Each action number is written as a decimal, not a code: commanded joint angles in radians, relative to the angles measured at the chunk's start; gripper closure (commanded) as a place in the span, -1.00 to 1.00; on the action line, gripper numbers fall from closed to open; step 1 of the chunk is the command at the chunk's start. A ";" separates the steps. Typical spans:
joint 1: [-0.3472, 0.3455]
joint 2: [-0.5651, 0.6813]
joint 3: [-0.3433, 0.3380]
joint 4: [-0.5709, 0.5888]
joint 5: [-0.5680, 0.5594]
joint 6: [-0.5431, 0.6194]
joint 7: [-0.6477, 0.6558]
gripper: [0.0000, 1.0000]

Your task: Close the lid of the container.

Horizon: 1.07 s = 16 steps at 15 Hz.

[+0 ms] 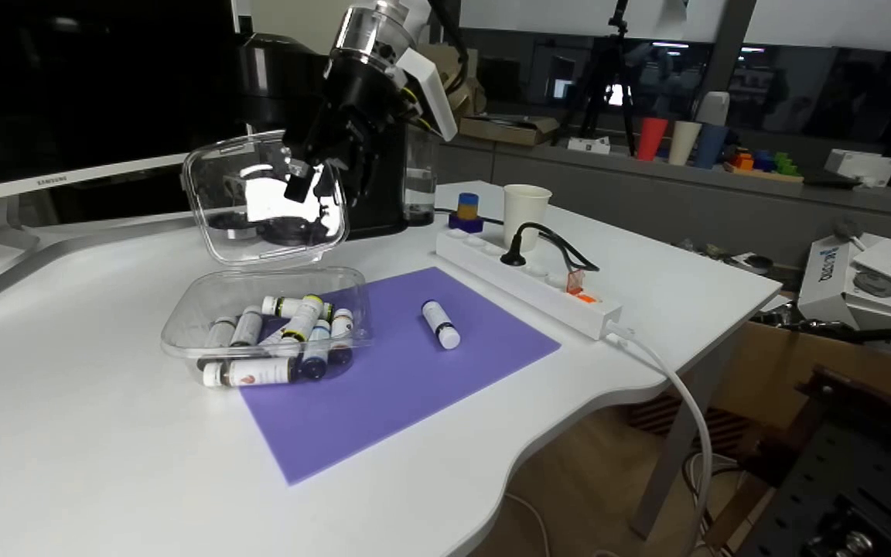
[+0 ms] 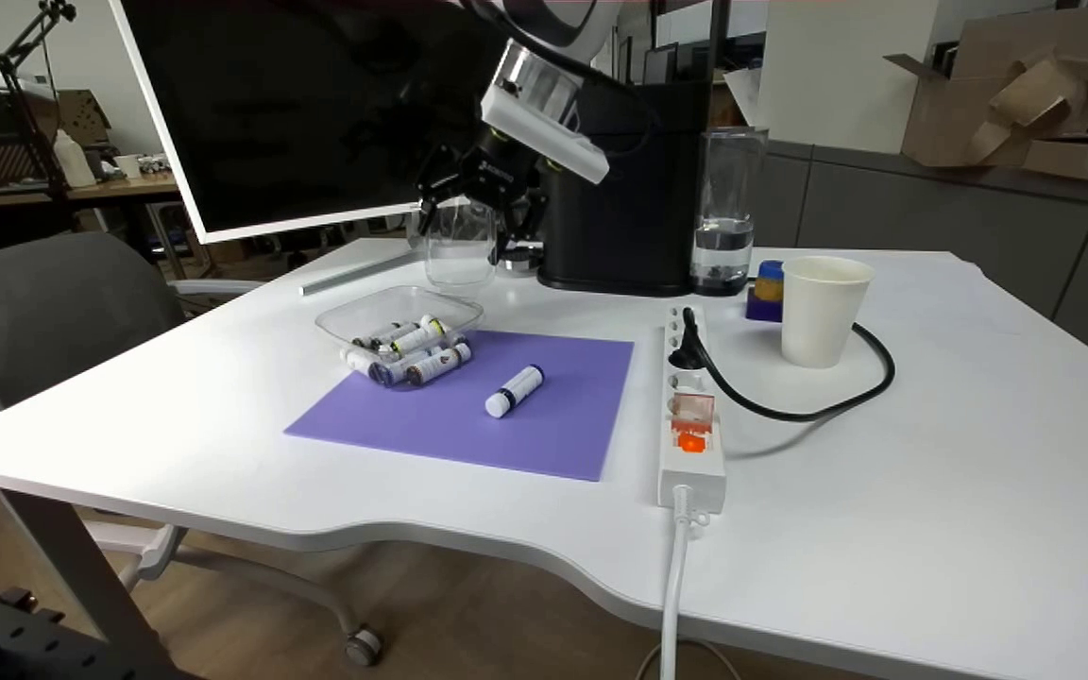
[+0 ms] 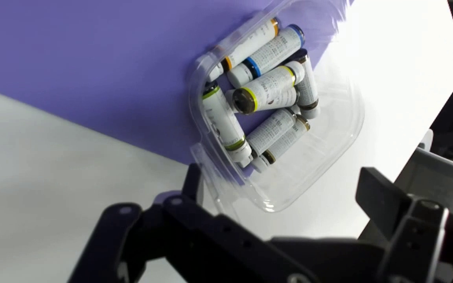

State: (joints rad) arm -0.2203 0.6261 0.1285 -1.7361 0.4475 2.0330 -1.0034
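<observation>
A thin, clear, glossy plastic lid (image 1: 267,199) with rounded corners is standing raised at twelve o'clock of the clear, shallow plastic container (image 3: 313,157), seen from an exterior view, leaving it uncovered; whether a hinge is joining them is hard to tell. The lid is probably going to feel very light, springy and slick, bending easily and perhaps creasing if squeezed; its raised upper rim is likely offering the best hold, or a place for pushing from behind. The black, jointed gripper (image 3: 283,184) is hanging near the lid's two o'clock corner, its fingers standing wide apart; whether either is touching the lid is unclear. Inside the container, smooth, cylindrical dark bottles (image 3: 269,84) with white labels, white caps and coloured bands are lying jumbled. A flat, purple, rectangular mat (image 1: 384,402) is running partly under the container, spreading toward four o'clock and carrying one loose white-labelled bottle (image 1: 440,325) at three o'clock. Farther out, between two and three o'clock, a long, white plastic power strip (image 1: 527,282) is resting on the smooth white table (image 1: 66,433).
</observation>
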 commanded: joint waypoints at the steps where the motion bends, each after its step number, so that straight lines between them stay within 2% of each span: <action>1: 0.038 -0.027 -0.015 0.005 -0.082 0.005 0.004 -1.00; 10: 0.112 -0.073 -0.006 -0.033 -0.264 0.052 -0.004 -1.00; 16: 0.143 -0.138 0.013 -0.091 -0.286 0.075 -0.008 -1.00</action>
State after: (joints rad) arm -0.0913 0.5571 0.1379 -1.7594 0.1803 2.0782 -1.0117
